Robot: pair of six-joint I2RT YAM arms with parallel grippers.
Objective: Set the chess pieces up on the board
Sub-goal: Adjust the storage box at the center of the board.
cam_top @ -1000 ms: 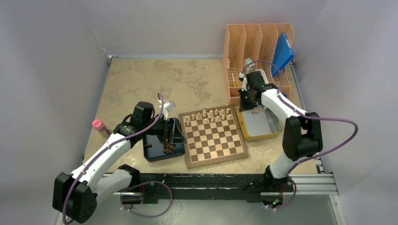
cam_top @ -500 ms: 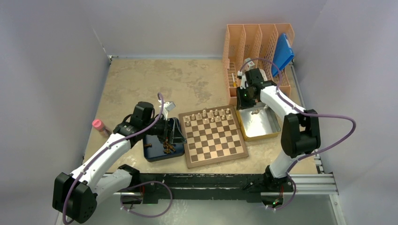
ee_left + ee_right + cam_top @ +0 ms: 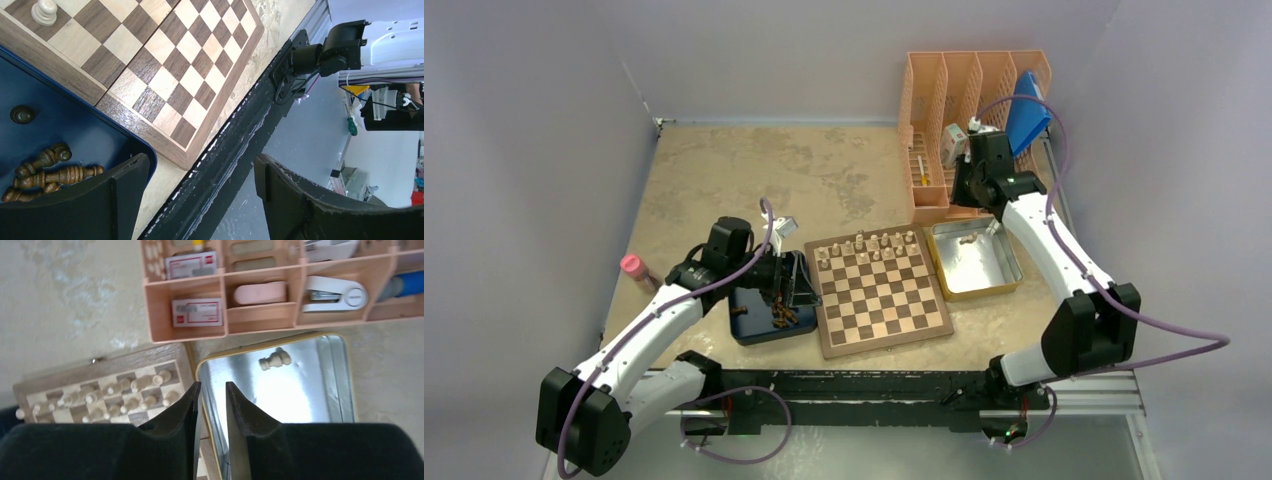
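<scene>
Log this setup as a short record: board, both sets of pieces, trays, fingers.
board: flat, between blue tray and yellow tray
pale pieces: standing in the board's two far rows
stray pale piece: lying in the yellow tray
dark pieces: in the blue tray, most lying; none on the board
left fingers: wide apart, empty, over the blue tray's edge
right fingers: narrowly apart, empty, high up near the organiser

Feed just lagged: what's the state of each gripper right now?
Left gripper: open wide, empty.
Right gripper: slightly open, holding nothing.
</scene>
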